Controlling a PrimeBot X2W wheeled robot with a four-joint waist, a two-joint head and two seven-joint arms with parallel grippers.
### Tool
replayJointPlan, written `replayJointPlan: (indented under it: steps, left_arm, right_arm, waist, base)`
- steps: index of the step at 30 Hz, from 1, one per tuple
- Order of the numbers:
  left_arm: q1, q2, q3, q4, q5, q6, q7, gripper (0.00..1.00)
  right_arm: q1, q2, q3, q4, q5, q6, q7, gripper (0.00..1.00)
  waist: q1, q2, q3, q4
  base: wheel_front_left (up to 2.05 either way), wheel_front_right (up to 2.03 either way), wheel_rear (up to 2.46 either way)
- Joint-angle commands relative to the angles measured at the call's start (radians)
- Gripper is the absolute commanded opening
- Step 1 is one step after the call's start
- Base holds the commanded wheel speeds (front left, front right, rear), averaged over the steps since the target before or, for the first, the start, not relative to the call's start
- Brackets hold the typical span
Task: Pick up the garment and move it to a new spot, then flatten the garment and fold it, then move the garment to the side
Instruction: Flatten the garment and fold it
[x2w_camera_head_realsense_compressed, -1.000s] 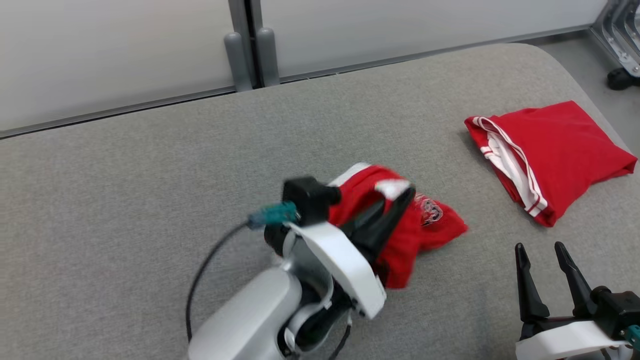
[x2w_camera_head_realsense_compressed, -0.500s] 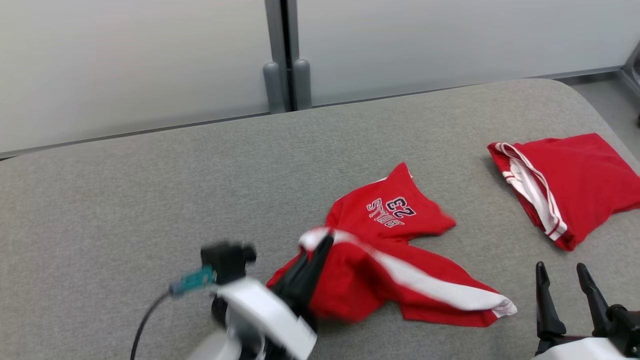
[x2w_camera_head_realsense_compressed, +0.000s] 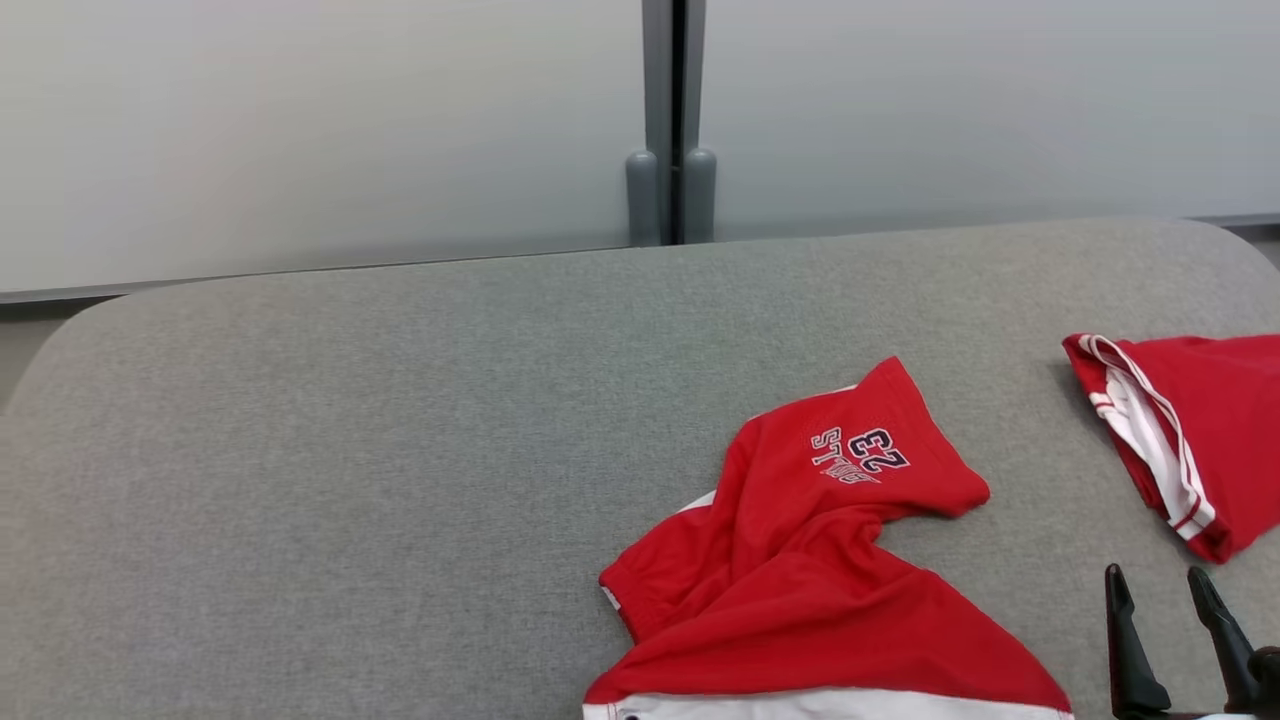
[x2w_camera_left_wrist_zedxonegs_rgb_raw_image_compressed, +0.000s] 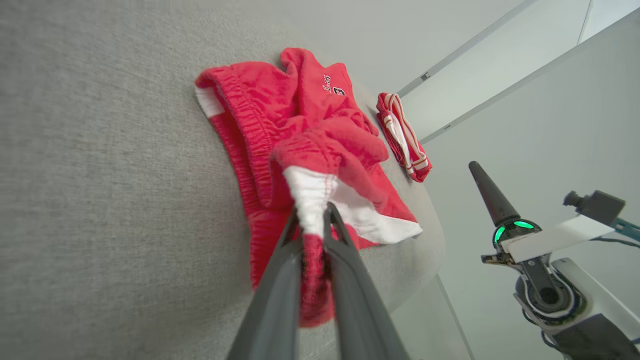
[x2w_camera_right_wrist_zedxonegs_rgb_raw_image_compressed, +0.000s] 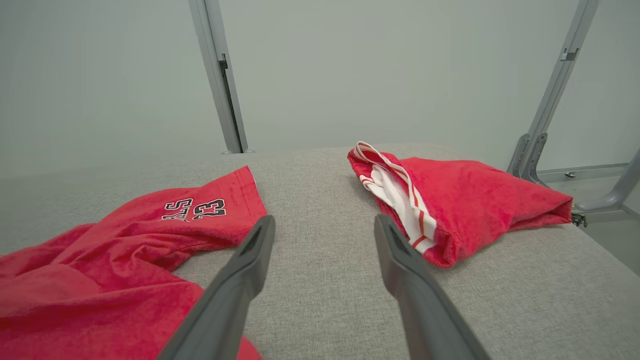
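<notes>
garment (x2w_camera_head_realsense_compressed: 800, 590) flatter than a second ago, white band (x2w_camera_left_wrist_zedxonegs_rgb_raw_image_compressed: 312, 192) tight in the left hand (x2w_camera_left_wrist_zedxonegs_rgb_raw_image_compressed: 312, 212) (right hand (x2w_camera_right_wrist_zedxonegs_rgb_raw_image_compressed: 324, 220) wide apart, empty)

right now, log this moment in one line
left gripper jaws shut on shorts | right gripper jaws open | folded garment right of shorts

Light: bright, soft, even.
Shadows: faint, beside the folded garment (x2w_camera_head_realsense_compressed: 1235, 420).
Blur: left fingers (x2w_camera_left_wrist_zedxonegs_rgb_raw_image_compressed: 272, 310) and the crumpled garment (x2w_camera_left_wrist_zedxonegs_rgb_raw_image_compressed: 310, 145) soft up close.
Distortion: wrist views bend at edges.
</notes>
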Motion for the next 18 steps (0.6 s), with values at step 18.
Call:
replayJointPlan:
  steps: [18]
  left_arm:
    - [0.129, -0.001, 0.399, -0.166, 0.502, 0.187, -0.088, 1.0]
  right_arm:
    - [0.044, -0.065, -0.017, -0.115, -0.064, 0.0, -0.005, 1.0]
  waist:
    - [0.0, 0.0, -0.051, 0.029]
  base:
    - [0.0, 0.0, 0.0]
